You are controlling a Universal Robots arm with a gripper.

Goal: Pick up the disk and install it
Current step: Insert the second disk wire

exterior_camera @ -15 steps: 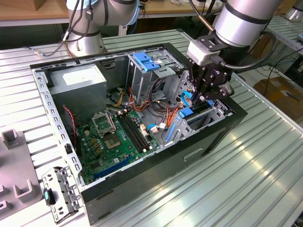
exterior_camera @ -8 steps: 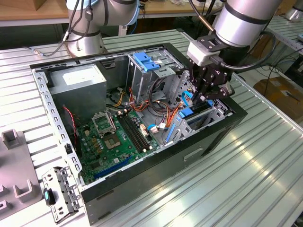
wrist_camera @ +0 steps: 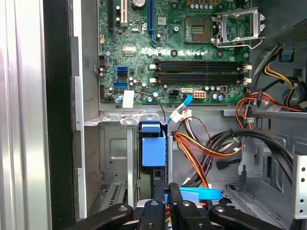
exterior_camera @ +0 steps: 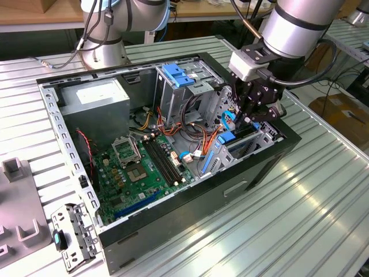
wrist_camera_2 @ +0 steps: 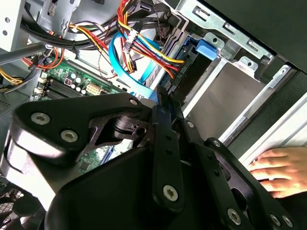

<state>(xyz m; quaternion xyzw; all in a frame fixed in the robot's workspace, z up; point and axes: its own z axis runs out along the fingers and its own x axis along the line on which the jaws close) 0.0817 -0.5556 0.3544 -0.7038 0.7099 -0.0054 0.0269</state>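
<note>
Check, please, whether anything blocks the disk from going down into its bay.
Nothing visible does: the disk already sits edge-on in the bay below the gripper; the coloured cables run beside it, not across.

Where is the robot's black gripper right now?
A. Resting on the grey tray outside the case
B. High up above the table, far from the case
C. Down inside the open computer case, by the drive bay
C. In the exterior view the gripper reaches down into the open computer case, by the blue-edged drive bay and the bundle of coloured cables.
</note>
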